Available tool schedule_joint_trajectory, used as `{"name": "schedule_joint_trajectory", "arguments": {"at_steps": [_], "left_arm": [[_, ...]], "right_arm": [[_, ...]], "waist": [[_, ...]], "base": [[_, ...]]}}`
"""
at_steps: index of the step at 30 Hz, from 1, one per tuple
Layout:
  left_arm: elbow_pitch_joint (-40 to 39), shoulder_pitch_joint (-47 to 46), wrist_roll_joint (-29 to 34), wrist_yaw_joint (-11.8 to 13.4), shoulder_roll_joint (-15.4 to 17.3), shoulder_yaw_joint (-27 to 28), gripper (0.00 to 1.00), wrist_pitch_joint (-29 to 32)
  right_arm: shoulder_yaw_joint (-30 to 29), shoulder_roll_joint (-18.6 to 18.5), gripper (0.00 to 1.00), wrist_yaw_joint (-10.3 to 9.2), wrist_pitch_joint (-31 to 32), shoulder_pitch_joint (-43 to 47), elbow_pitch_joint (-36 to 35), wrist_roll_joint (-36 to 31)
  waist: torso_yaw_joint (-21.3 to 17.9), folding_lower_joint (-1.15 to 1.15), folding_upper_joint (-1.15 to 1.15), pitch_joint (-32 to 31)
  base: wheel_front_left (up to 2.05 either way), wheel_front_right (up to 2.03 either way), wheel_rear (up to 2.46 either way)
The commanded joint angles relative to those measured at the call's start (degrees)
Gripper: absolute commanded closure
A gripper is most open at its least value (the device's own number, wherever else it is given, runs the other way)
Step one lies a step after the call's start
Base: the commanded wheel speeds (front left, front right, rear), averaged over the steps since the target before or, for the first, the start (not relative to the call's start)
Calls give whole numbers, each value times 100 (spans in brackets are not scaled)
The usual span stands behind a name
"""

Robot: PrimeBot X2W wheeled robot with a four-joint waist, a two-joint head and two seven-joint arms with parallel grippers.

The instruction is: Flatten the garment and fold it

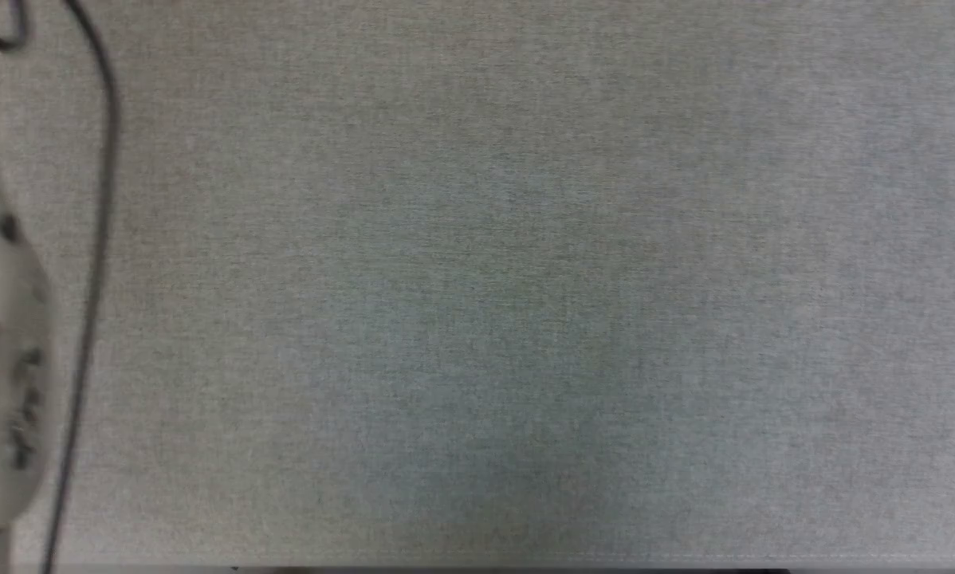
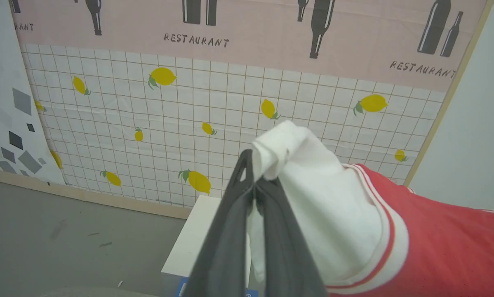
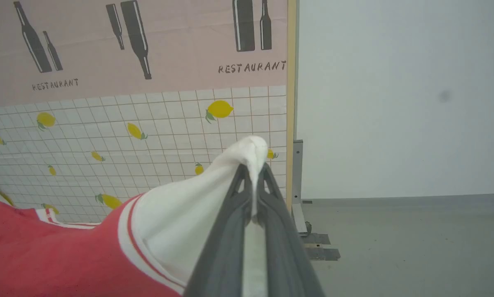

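My left gripper point(image 2: 253, 183) is clamped on one white sleeve point(image 2: 325, 198) of the shirt point(image 2: 436, 247). My right gripper point(image 3: 253, 175) is clamped on the other sleeve point(image 3: 181, 222). The shirt hangs in the air in front of the lemon-print panel point(image 2: 189, 103). Its sleeve-to-sleeve axis stretches between the grippers, roughly parallel to the panel, and the hem is out of view. I judge the task early: the shirt is not yet laid flat and no fold is made.

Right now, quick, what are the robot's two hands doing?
Left gripper: shut on the garment, pinching a white sleeve.
Right gripper: shut on the garment, pinching the other white sleeve.
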Motion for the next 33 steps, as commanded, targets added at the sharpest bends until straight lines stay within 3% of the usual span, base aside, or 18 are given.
{"name": "schedule_joint_trajectory", "arguments": {"at_steps": [1,11,19,28,33], "left_arm": [[87,206,-72,-61,-67,2,100,-124],[775,1953,-505,-593,-708,-132,100,-785],[1170,3888,-924,-967,-1011,-221,100,-1170],[805,6008,-1735,-1151,-1100,-15,100,-1302],[298,7034,-2112,-1151,-982,172,100,-1045]], "right_arm": [[101,-36,100,-8,-86,268,8,169],[1199,-299,100,-8,-455,2472,-301,1488],[1582,-422,100,-8,-605,4710,-678,2384],[1262,-474,100,-8,-621,7069,-1167,2919],[930,-454,100,-8,-403,8106,-1560,2936]], "waist": [[73,-2,0,-41],[273,-2,0,-951],[369,-2,0,-2061],[313,-2,0,-3100],[273,-2,0,-3411]], "base": [[0,0,0],[0,0,0],[0,0,0],[0,0,0],[0,0,0]]}}
